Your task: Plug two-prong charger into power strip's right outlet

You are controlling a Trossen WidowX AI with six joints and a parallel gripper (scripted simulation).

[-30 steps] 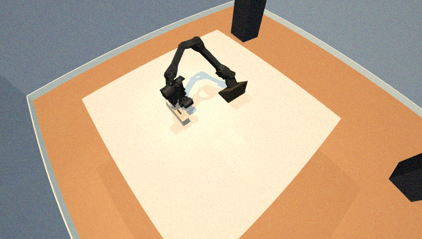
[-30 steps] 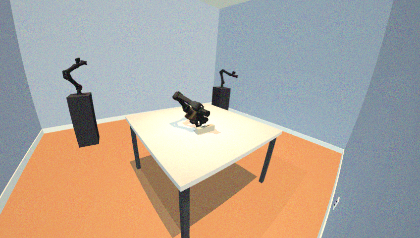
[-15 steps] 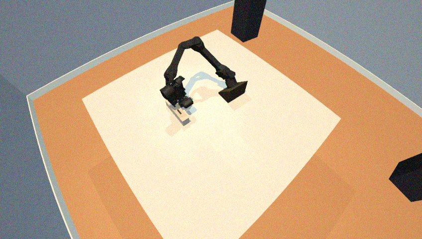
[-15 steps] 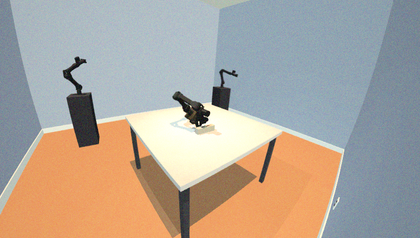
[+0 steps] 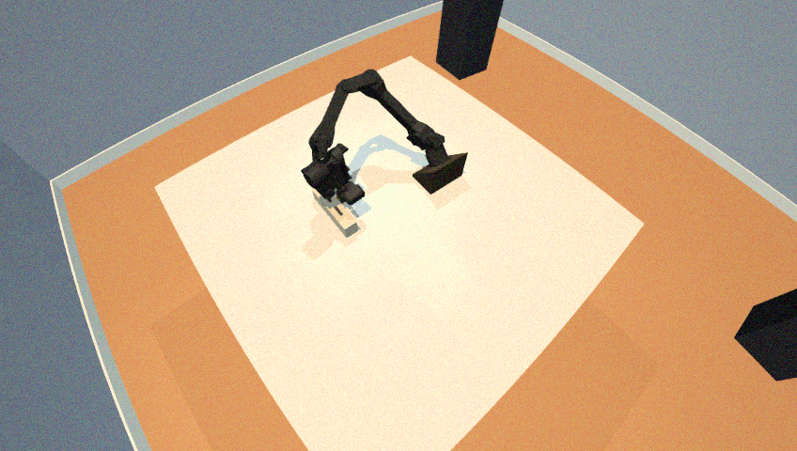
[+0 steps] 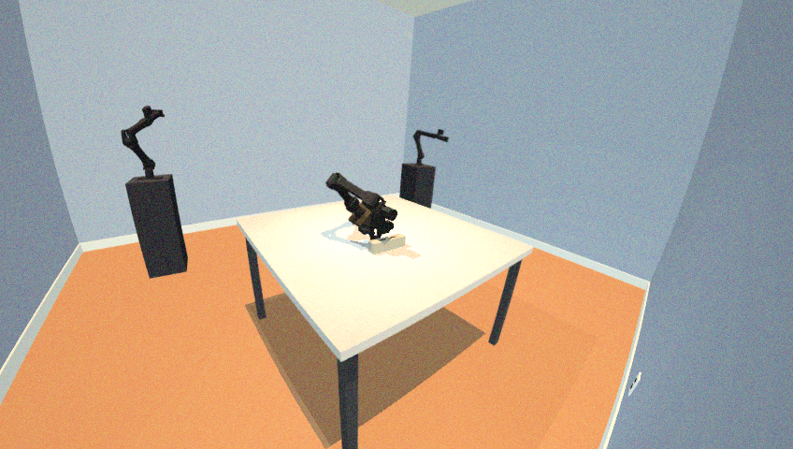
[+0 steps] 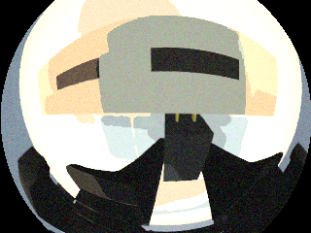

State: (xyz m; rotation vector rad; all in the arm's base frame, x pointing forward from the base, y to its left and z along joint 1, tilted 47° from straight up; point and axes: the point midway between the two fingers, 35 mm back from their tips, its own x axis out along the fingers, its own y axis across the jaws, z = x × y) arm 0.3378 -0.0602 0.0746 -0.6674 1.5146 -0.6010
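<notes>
The power strip (image 5: 348,219) (image 6: 392,243) (image 7: 126,92) is a pale block on the table, partly shaded. In the wrist view its left slot (image 7: 78,74) and right slot (image 7: 194,62) are dark. My gripper (image 6: 375,237) (image 7: 181,143) is shut on the black charger (image 7: 182,138), close to the strip's near edge. Two short yellow prong ends show between the charger and that edge, below the right slot in the view. Their visible parts stop at the edge line; whether they touch the strip or are hidden by it, I cannot tell. The top and exterior views do not show the charger clearly.
The white table (image 5: 391,334) (image 6: 334,289) carries the arm's dark base (image 5: 442,174), to the right of the strip in the top view. Two other arms stand on dark pedestals (image 6: 158,227) (image 6: 417,183) beyond the table.
</notes>
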